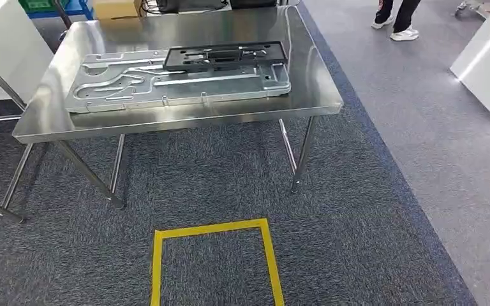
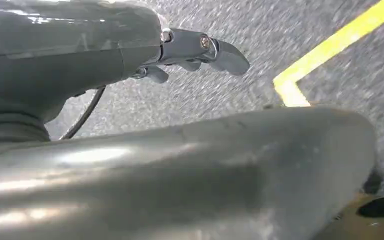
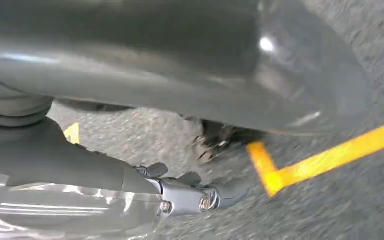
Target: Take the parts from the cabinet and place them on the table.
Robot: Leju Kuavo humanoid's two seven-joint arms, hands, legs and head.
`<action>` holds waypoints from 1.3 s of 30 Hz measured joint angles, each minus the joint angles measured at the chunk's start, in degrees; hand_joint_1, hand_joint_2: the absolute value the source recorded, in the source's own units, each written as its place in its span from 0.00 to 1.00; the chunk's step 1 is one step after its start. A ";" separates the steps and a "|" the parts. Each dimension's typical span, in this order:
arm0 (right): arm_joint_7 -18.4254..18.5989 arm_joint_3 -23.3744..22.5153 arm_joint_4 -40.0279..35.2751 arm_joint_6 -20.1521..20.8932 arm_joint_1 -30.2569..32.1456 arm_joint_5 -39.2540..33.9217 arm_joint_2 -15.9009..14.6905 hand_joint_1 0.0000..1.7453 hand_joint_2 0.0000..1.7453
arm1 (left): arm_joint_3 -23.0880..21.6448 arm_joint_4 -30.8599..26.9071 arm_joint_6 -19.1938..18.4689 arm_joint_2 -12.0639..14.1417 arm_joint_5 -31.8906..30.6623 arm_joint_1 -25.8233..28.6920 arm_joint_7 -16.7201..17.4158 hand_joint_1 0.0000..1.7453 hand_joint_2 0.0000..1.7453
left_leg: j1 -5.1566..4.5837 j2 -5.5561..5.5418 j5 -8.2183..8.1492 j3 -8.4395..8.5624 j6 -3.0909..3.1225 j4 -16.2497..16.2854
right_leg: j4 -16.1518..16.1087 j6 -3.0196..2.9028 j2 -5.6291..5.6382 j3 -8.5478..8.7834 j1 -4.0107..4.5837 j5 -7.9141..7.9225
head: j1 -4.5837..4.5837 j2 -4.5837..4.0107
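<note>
Steel table [image 1: 185,124] stands ahead of the robot on grey carpet [image 1: 217,185], seen from the head view. Two parts lie on it: a big silver stamped metal panel [image 1: 178,86] flat across the mid of the top, and a black plastic frame [image 1: 224,56] resting on the panel's far right portion, touching it. Panel's near edge sits just inside the table's front edge.

On the floor in front of the table is a yellow tape square [image 1: 212,255], its near side out of the head view, well apart from the table legs [image 1: 303,153].

Far side: a person's legs and white shoes [image 1: 403,32] on the lighter grey floor [image 1: 446,127] to the right, well apart from the table. A white box-like unit [image 1: 488,64] sits at the right edge. A tan box [image 1: 115,7] and blue item [image 1: 44,6] sit beyond the table's far edge.

Left hand [image 2: 190,52] hangs over the carpet near a yellow tape corner [image 2: 292,87]; fingers extended, slightly curled, nothing held. Right hand [image 3: 195,192] likewise hangs above carpet near the tape; fingers look loosely out w/ nothing in them, though the pic is blurred.
</note>
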 joint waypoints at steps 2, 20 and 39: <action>0.07 0.02 0.39 -0.89 0.38 -0.07 -0.98 0.00 0.00 | 0.00 0.00 0.02 0.00 0.04 0.13 0.20 0.00 0.00 | 0.00 -0.04 2.75 1.63 0.19 2.26 | 0.36 0.02 0.20 -2.59 0.19 1.71 | -0.02 0.02; 1.68 5.03 1.64 -7.36 1.62 8.05 -3.17 0.00 0.00 | 0.07 0.09 0.57 -0.83 0.09 0.45 -0.64 0.00 0.00 | -0.39 0.98 13.14 4.18 2.88 -16.49 | 12.48 4.28 0.44 -0.50 -1.21 0.07 | 0.00 0.02; -0.13 11.80 2.58 -5.53 1.22 14.14 -5.33 0.00 0.00 | 0.04 0.07 3.10 -0.57 -0.61 0.94 -2.43 0.00 0.00 | -0.36 -0.17 9.51 8.55 1.42 -15.67 | -0.18 1.98 -0.09 3.57 -0.30 -2.76 | -0.02 0.02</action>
